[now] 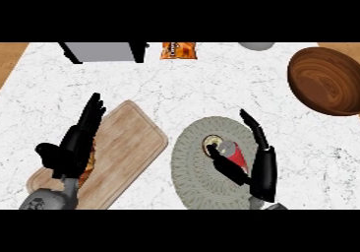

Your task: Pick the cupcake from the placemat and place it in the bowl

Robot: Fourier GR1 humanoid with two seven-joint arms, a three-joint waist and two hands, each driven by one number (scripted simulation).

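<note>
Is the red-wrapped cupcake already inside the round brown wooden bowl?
No, the cupcake sits on the round grey woven placemat by the right hand, apart from the bowl.

L hand (67, 155): fingers straight; R hand (263, 172): fingers partly bent inward; thumbs splayed.

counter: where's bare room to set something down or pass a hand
Bare counter lies between the cutting board, the placemat and the bowl, and right of the placemat below the bowl. Crowded: the placemat, where the right hand flanks the cupcake; left hand hangs over the board.
</note>
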